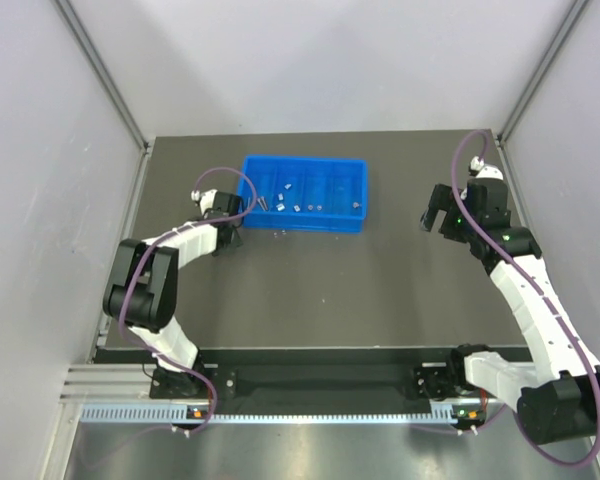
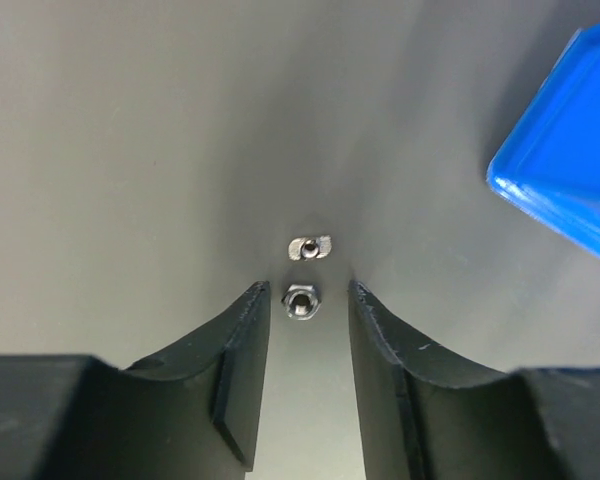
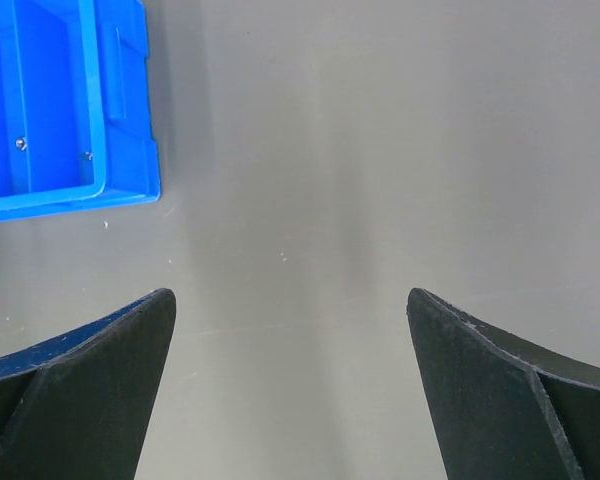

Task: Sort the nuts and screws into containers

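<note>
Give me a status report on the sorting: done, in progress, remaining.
Done: several small metal pieces lie in the compartments of the blue tray; their kinds are too small to tell. In hand: the left fingers straddle a nut on the table, not gripping yet. Left: that nut and a second small piece just beyond it. The right fingers stand wide open, holding nothing.

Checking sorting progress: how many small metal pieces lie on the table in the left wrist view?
2. One nut lies between the fingertips of the left gripper, touching neither; a second piece lies just beyond it, apart. More may lie outside this view.
</note>
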`<control>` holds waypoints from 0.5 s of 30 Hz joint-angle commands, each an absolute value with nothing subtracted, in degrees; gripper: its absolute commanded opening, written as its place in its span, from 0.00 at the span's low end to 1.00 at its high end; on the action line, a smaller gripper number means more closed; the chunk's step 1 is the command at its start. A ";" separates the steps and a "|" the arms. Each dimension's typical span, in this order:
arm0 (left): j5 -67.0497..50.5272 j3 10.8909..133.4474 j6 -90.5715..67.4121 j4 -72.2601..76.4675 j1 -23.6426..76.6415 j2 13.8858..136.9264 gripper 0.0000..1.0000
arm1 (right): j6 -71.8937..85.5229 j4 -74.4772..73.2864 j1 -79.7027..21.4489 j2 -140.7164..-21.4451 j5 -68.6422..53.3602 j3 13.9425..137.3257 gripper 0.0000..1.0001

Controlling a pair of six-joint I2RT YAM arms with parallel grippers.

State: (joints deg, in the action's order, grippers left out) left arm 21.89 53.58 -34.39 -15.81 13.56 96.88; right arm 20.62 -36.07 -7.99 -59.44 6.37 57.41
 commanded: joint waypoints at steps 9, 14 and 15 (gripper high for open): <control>21.18 54.49 -34.63 -18.19 13.45 97.82 0.26 | 20.65 -34.81 -7.29 -60.12 7.38 59.41 1.00; 20.30 53.88 -34.80 -19.16 13.45 97.30 0.27 | 20.74 -34.72 -7.38 -60.64 6.94 59.68 1.00; 20.30 53.70 -34.98 -19.25 13.45 97.03 0.27 | 20.74 -34.80 -7.30 -60.64 6.77 59.68 1.00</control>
